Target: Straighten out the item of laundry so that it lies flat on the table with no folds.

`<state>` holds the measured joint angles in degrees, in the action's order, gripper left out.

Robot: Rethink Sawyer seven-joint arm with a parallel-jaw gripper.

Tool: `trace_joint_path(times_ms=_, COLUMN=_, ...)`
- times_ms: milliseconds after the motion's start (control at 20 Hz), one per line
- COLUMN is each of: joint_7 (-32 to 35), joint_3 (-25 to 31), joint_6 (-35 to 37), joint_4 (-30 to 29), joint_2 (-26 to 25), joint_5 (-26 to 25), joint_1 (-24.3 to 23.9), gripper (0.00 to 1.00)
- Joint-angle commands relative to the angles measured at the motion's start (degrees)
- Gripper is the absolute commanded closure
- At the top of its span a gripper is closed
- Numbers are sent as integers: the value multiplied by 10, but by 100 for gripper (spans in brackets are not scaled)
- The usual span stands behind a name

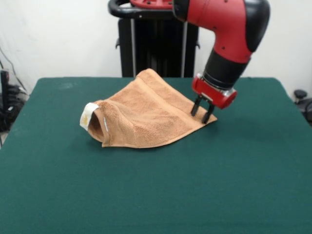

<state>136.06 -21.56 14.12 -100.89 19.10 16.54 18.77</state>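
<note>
The item of laundry point(146, 114) is a light-brown terry towel lying crumpled in the middle of the table point(156, 195), which has a dark green top. The towel is folded over itself and humps up at the back. Its left end curls open, with the white label point(88, 115) turned up there. My gripper point(202, 110) hangs from the red arm at the towel's right corner. Its two black fingers point(196, 106) point down onto the towel's edge, with a small gap between them. The jaws look open, and the tips touch or nearly touch the cloth.
The robot's black pedestal point(156, 48) stands behind the table's far edge. Dark equipment point(7, 105) sits off the table's left side, and a dark object point(303, 100) off its right side. Green cloth stretches wide in front of the towel.
</note>
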Motion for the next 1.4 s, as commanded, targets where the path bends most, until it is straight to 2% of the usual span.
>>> trace_joint_path(times_ms=50, joint_7=98, joint_3=15, joint_6=65, joint_4=9, joint_2=-23, joint_5=20, joint_1=9, gripper=0)
trace_joint_path(times_ms=150, joint_7=103, joint_3=25, joint_6=60, joint_4=8, joint_2=-32, joint_5=27, joint_1=6, gripper=0)
trace_joint_path(times_ms=450, joint_7=111, joint_3=77, joint_6=-22, joint_4=2, joint_2=-69, joint_5=42, joint_1=-28, gripper=0)
trace_joint_path(times_ms=700, joint_7=124, joint_3=90, joint_6=-63, joint_4=8, joint_2=-91, joint_5=54, joint_1=-30, gripper=0)
trace_joint_path(times_ms=1250, joint_7=114, joint_3=128, joint_6=-138, joint_4=10, joint_2=-112, joint_5=37, joint_1=-56, gripper=0)
trace_joint_path(times_ms=1300, joint_7=114, joint_3=131, joint_6=-149, joint_4=7, joint_2=-111, joint_5=33, joint_1=-57, gripper=100)
trace_joint_path(times_ms=1400, joint_7=114, joint_3=144, joint_6=-176, joint_4=-2, joint_2=-107, joint_5=21, joint_1=-69, gripper=100)
